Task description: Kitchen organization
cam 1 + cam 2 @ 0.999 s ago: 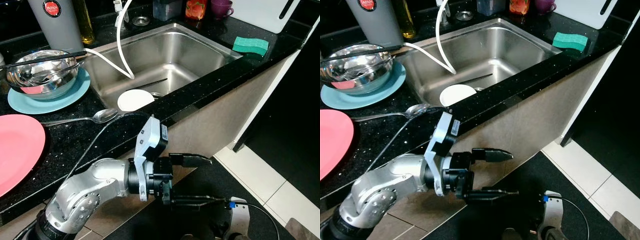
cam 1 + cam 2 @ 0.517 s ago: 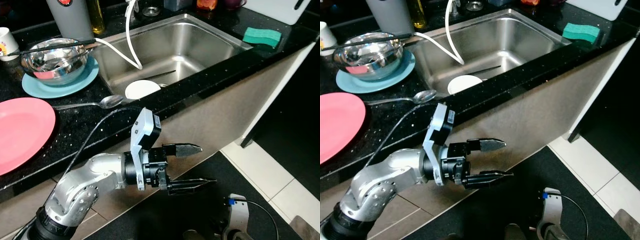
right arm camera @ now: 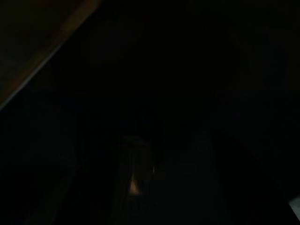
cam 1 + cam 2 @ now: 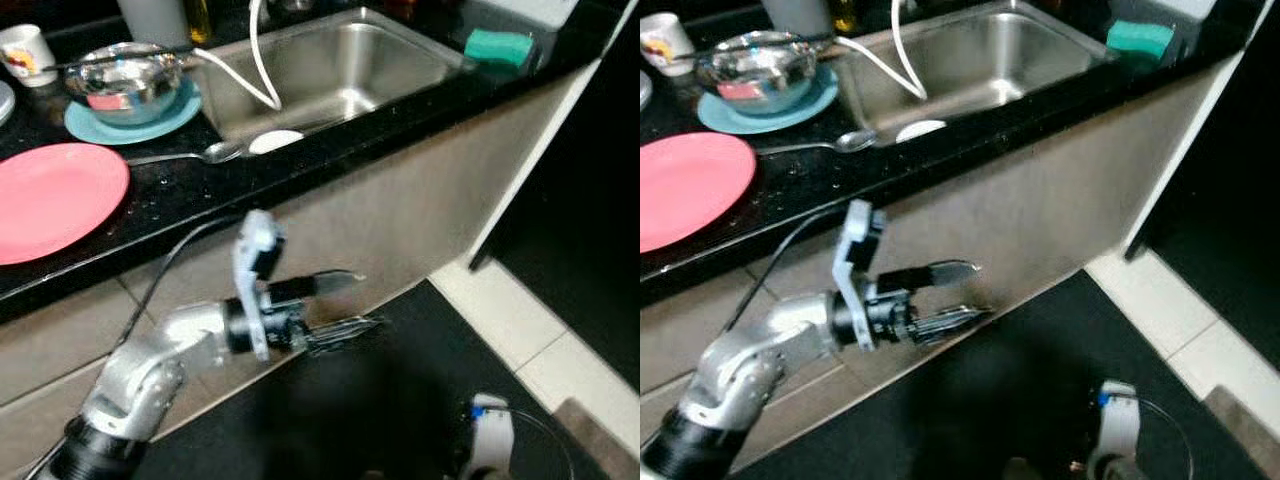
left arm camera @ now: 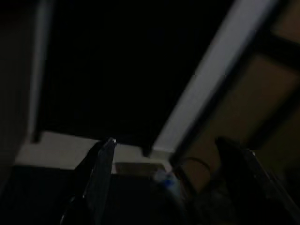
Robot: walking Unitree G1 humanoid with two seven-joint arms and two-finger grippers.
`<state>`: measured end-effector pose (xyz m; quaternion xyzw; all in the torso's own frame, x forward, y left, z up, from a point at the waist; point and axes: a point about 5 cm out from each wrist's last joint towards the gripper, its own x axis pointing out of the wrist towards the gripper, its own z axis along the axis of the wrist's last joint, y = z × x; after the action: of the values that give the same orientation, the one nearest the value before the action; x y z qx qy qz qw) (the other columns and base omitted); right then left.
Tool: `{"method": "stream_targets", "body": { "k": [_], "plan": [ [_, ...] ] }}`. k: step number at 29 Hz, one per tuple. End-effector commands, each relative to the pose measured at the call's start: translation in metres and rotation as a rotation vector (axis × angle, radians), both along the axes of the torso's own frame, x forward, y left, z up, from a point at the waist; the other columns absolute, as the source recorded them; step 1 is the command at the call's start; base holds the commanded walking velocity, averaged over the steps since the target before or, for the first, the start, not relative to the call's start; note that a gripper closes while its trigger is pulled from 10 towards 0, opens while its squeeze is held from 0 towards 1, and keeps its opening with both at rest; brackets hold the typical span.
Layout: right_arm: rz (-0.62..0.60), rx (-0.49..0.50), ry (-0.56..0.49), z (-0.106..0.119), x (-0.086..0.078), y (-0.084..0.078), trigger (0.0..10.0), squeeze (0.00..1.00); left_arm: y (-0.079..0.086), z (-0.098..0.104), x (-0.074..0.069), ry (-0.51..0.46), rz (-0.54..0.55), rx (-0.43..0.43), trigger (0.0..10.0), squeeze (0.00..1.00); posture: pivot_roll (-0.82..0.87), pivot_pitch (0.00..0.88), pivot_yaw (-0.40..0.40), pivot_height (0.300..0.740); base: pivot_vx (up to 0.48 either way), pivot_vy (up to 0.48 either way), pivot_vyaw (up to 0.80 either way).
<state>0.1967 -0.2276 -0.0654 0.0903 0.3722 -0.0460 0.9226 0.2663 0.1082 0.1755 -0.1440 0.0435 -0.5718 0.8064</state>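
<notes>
Black-fingered left end effector [image 4: 345, 300] agape below countertop [image 4: 330, 150]

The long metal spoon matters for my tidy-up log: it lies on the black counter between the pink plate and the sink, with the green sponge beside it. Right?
Not quite. In the left eye view the long metal spoon lies between the pink plate and the sink, but the green sponge sits beyond the sink's far side.

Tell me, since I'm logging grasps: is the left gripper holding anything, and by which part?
Nothing is held. The left gripper hangs open and empty in front of the cabinet below the black counter.
</notes>
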Motion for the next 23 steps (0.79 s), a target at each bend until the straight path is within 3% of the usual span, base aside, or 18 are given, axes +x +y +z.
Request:
{"method": "stream_targets", "body": {
  "k": [1, 2, 3, 4, 8, 9, 13, 15, 16, 20, 23],
  "plan": [
    [0.01, 0.023, 0.018, -0.004, -0.007, 0.004, 10.0, 0.0, 0.026, -0.024, 0.01, 0.073, 0.123, 0.046, 10.0, 0.0, 0.01, 0.135, 0.034, 0.74, 0.0, 0.0, 0.0],
    [0.012, 0.026, 0.017, -0.004, -0.007, 0.004, 10.0, 0.0, 0.033, -0.033, 0.013, 0.095, 0.162, 0.068, 10.0, 0.0, 0.01, 0.133, 0.033, 0.74, 0.0, 0.0, 0.0],
    [0.018, 0.027, 0.017, -0.004, -0.007, 0.004, 10.0, 0.0, 0.047, -0.054, 0.015, 0.181, 0.233, 0.078, 10.0, 0.0, 0.01, 0.129, 0.033, 0.74, 0.0, 0.0, 0.8],
    [0.018, 0.027, 0.017, -0.004, -0.007, 0.004, 10.0, 0.0, 0.047, -0.054, 0.015, 0.181, 0.233, 0.078, 10.0, 0.0, 0.01, 0.129, 0.033, 0.74, 0.0, 0.0, 0.8],
    [0.025, 0.027, 0.018, -0.004, -0.007, 0.005, 10.0, 0.0, 0.063, -0.093, 0.013, 0.305, 0.335, 0.16, 10.0, 0.0, 0.0, 0.125, 0.03, 0.74, 0.0, 0.0, 0.8],
    [0.028, 0.031, 0.017, -0.004, -0.006, 0.005, 10.0, 0.0, 0.071, -0.126, 0.004, 0.416, 0.391, 0.229, 10.0, 0.0, 0.0, 0.13, 0.029, 0.74, 0.0, 0.0, 0.8],
    [0.038, 0.032, 0.01, -0.003, -0.005, 0.005, 10.0, 0.0, 0.073, -0.169, -0.012, 0.57, 0.454, 0.37, 10.0, 0.0, -0.02, 0.134, 0.019, 0.74, 0.0, 0.0, 0.8],
    [0.04, 0.032, 0.007, -0.003, -0.005, 0.005, 10.0, 0.0, 0.072, -0.175, -0.015, 0.592, 0.464, 0.389, 10.0, 0.0, -0.03, 0.138, 0.021, 0.74, 0.0, 0.0, 0.8],
    [0.041, 0.033, -0.006, -0.002, -0.005, 0.004, 10.0, 0.0, 0.073, -0.19, -0.021, 0.635, 0.504, 0.436, 10.0, 0.0, -0.05, 0.13, 0.024, 0.74, 0.0, 0.0, 0.79],
    [0.055, 0.031, -0.03, -0.001, -0.003, 0.005, 10.0, 0.0, 0.08, -0.211, -0.032, 0.698, 0.588, 0.531, 10.0, 0.0, -0.05, 0.116, 0.031, 0.74, 0.0, 0.0, 0.79],
    [0.058, 0.038, -0.046, 0.0, -0.002, 0.006, 10.0, 0.0, 0.084, -0.217, -0.035, 0.713, 0.628, 0.566, 10.0, 0.0, -0.06, 0.117, 0.042, 0.74, 0.0, 0.0, 0.79]
  ]
}}
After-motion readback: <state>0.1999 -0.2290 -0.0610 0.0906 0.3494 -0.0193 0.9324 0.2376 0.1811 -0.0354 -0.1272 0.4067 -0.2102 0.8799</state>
